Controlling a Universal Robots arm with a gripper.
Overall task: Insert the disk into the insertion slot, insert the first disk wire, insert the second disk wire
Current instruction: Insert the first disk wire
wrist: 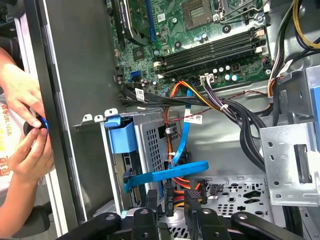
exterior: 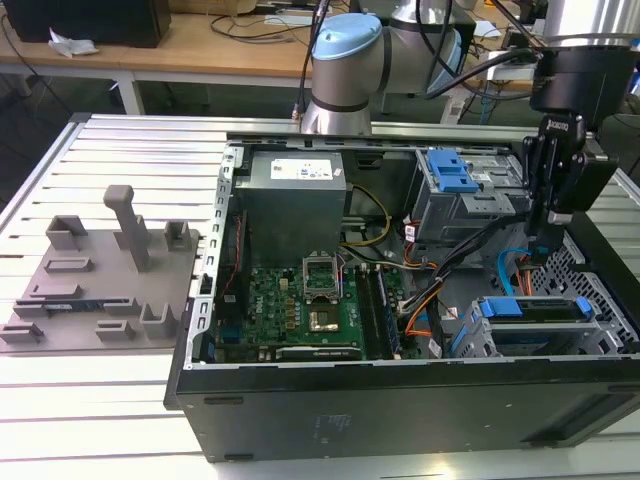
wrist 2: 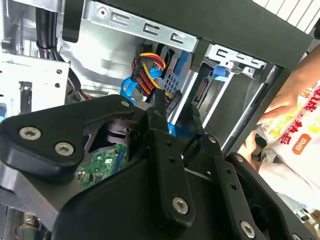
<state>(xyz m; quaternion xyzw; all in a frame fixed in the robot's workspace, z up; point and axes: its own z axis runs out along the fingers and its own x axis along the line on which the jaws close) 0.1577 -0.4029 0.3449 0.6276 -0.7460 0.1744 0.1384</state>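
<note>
In the exterior view the disk, in its blue caddy, lies inside the insertion slot at the case's near right corner. My gripper hangs just above and behind it. In the first wrist view my gripper is partly closed, its fingers standing on either side of a black connector with orange and red wires. A flat blue cable crosses just beyond the fingertips, beside the perforated slot. In the second wrist view, blue shows in the gap of my gripper, and the coloured wires lie beyond.
The taller cage with a blue latch stands behind the gripper. Black cable bundles and the motherboard fill the case's middle. A person's hands work at the case's outer wall. A grey fixture plate lies at the exterior view's left.
</note>
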